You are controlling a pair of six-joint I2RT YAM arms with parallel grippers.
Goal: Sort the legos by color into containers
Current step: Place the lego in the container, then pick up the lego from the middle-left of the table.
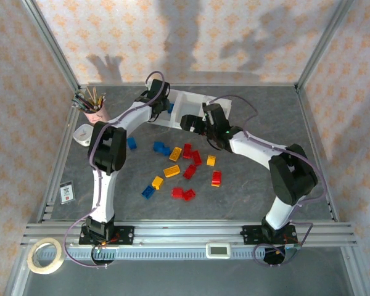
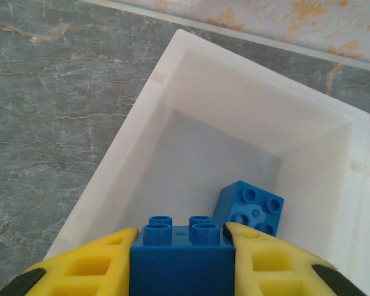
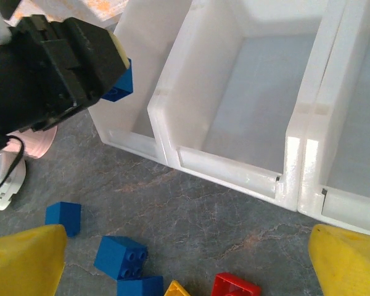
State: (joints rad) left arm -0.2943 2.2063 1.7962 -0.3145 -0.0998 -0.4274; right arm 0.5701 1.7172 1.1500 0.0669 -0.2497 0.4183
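Yellow fingers [image 2: 80,265] of the left gripper [image 2: 182,262] are pinching a blue brick [image 2: 182,253] by its sides, studs up. They are holding it over the end compartment of the containers [image 2: 149,98], the one toward the pink cup [image 1: 94,112]. A second blue brick [image 2: 251,206] is lying inside that same compartment. The remaining legos [image 1: 184,166], red, yellow-orange and blue mixed together, are lying scattered on the table [image 1: 246,185] in front of the containers. The right gripper [image 3: 186,262] is hanging just in front of the containers with its jaws spread wide and nothing between them, above the nearest loose bricks. Judging by this, the drop of a blue piece is the step in hand. Next, the left jaws are going to have to part while the brick is sitting well inside the wall, so it is not catching on the rim.
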